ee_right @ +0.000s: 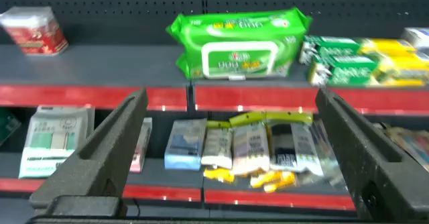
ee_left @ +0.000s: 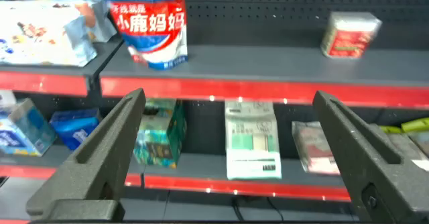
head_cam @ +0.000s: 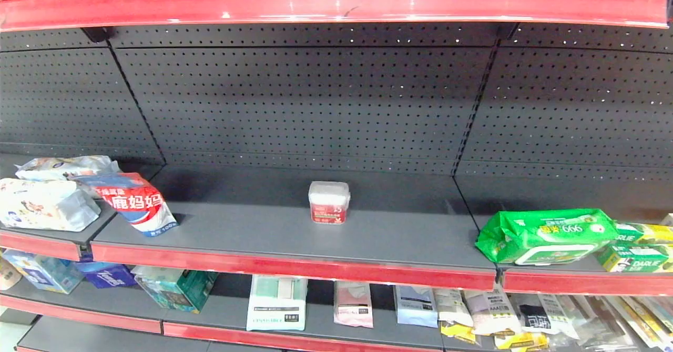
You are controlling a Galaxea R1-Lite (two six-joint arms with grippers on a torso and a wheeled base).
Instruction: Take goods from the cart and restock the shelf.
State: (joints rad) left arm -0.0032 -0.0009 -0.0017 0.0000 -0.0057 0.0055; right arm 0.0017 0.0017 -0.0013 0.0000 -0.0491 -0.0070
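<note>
Well, left hand (ee_left: 228,96) and right hand (ee_right: 231,93) gape (both empty) before the shelf (head_cam: 263,231)

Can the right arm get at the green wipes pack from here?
Probably yes: the right gripper is open and empty, facing the green wipes pack at the front of the shelf, with nothing between them.

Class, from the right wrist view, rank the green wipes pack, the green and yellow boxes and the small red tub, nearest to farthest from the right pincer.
1. Green wipes pack, straight ahead of the open right pincer.
2. Green and yellow boxes, beside it, farther right.
3. Small red tub, mid-shelf, well left.
</note>
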